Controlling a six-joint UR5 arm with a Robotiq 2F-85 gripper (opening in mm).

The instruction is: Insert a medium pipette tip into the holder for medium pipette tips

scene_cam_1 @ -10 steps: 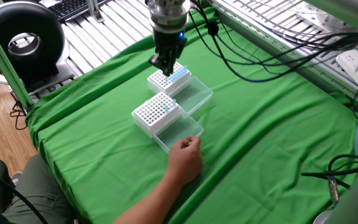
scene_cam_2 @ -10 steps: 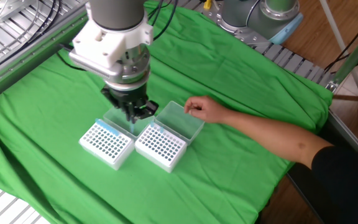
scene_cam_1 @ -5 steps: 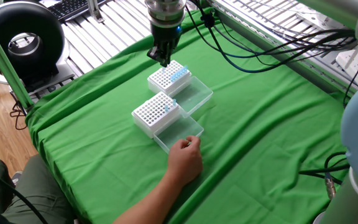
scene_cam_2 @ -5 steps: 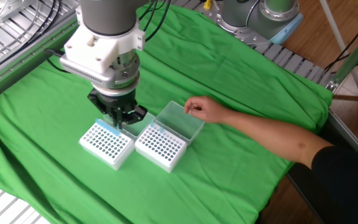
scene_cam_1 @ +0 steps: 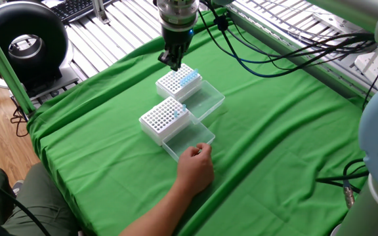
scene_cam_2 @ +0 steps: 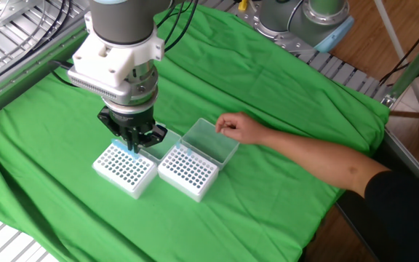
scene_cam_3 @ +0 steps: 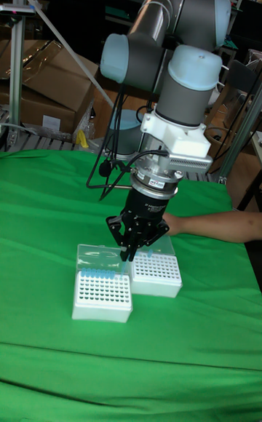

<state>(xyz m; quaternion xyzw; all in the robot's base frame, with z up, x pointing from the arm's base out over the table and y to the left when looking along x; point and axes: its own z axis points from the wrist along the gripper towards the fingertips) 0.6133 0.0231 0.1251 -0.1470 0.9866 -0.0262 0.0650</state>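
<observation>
Surface (scene_cam_2: 282, 211): draped in bright green cloth, wrinkled.

Two white rectangular racks with grids of small holes, side by side near centre. Left-hand white rack (scene_cam_2: 124, 169) at 9 o'clock of its twin; a few light blue tips along its far edge. Right-hand white rack (scene_cam_2: 188, 173) with clear plastic hinged lid (scene_cam_2: 209, 143) lying open behind it.

Black two-finger claw (scene_cam_2: 132, 142): on grey-and-white arm, pointing down over the far edge of the left-hand rack; fingers close together, contents indiscernible.

Bare human hand (scene_cam_2: 235, 127): entering from 3 o'clock, fingertips at the open lid's rim.
</observation>
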